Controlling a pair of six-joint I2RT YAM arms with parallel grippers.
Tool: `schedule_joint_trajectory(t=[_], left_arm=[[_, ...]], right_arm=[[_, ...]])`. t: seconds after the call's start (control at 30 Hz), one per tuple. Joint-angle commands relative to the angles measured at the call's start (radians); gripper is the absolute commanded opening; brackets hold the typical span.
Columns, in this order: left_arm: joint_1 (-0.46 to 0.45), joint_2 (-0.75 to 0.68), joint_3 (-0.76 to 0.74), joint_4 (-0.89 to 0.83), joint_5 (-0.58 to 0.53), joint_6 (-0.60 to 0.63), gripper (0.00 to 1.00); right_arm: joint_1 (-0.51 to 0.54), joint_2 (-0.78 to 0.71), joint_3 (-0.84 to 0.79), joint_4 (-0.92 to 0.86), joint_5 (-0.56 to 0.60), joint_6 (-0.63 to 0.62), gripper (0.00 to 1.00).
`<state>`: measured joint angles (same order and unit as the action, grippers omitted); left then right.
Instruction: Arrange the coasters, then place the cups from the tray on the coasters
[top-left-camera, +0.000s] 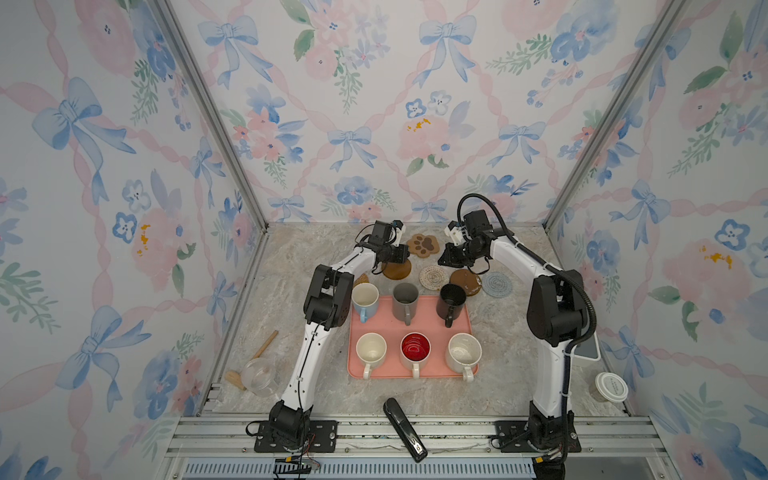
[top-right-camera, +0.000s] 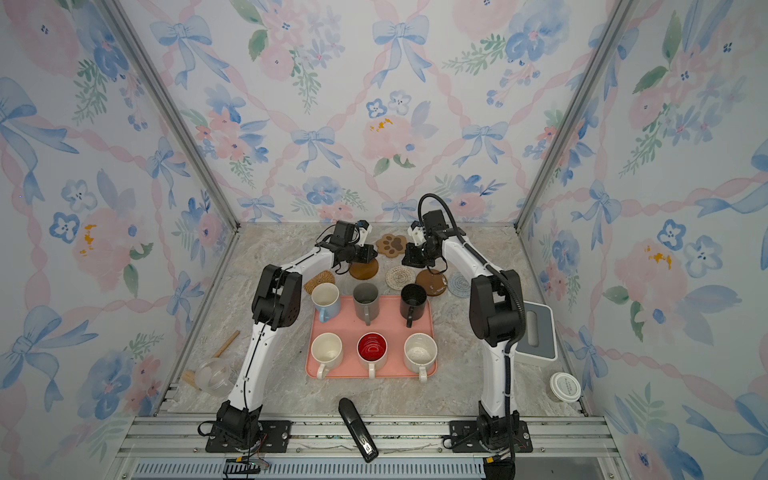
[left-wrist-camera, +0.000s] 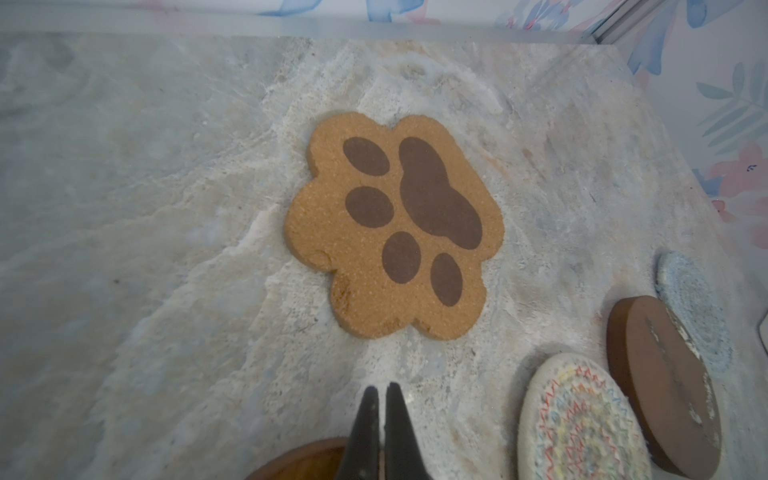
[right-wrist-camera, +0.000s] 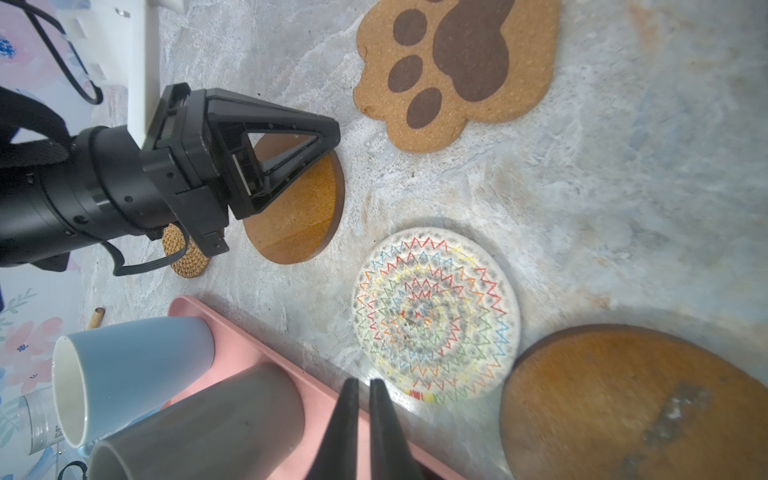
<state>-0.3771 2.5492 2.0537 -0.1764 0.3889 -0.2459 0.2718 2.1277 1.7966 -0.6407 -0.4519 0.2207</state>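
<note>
**While Arrangement Is in Hand: Status and Next Move**

Since all six cups (top-left-camera: 405, 300) stand on the tray (top-left-camera: 429, 322), I judge that the coaster-arranging step is in hand and cup transfer has not begun.

1. The left end effector (left-wrist-camera: 381, 399) has its jaws pressed together and grips nothing. It is poised over the plain brown coaster (top-left-camera: 397, 271), with the paw-print coaster (top-left-camera: 423, 244) just beyond.
2. The right end effector (right-wrist-camera: 361, 388) is all but closed and empty. It hangs above the tray's far rim, beside the cream crochet coaster (right-wrist-camera: 436, 316).
3. All coasters lie on the desk (top-left-camera: 498, 374) behind the tray. The rattan coaster (top-right-camera: 319, 281) is at the left end, partly hidden by the light blue cup (top-left-camera: 365, 300). The marked brown coaster (top-left-camera: 467, 276) meets the pale blue coaster (top-left-camera: 496, 284). In the left wrist view it seems to lean on it, but I cannot confirm this.

Next move, as I judge it:

- Separate the marked brown and pale blue coasters.
- Bring the paw-print coaster into line with the others.
- Leave enough room around each mat for a cup base and its handle.

The mats are thin and offer little edge. Closed tips may do for sliding them. A lift calls for opening the jaws first and pinching at a rim.
</note>
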Motion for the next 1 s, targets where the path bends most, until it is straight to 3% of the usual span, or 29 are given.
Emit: schedule_joint_trajectory(t=[0.0,0.7,0.97], left_arm=[[0.004,-0.009,-0.067,-0.11,-0.061,0.045,0.0],[0.048,-0.136,-0.203,-0.11,-0.161,0.073,0.0],[0.072,-0.228,-0.191,-0.109,-0.198,0.075,0.0]], right_arm=[[0.003,-0.046,-0.012,-0.002,0.011,-0.006,0.11],[0.002,-0.036,-0.011,0.014,-0.013,0.006,0.11],[0.045,0.046,0.101,-0.02,-0.046,0.014,0.11]])
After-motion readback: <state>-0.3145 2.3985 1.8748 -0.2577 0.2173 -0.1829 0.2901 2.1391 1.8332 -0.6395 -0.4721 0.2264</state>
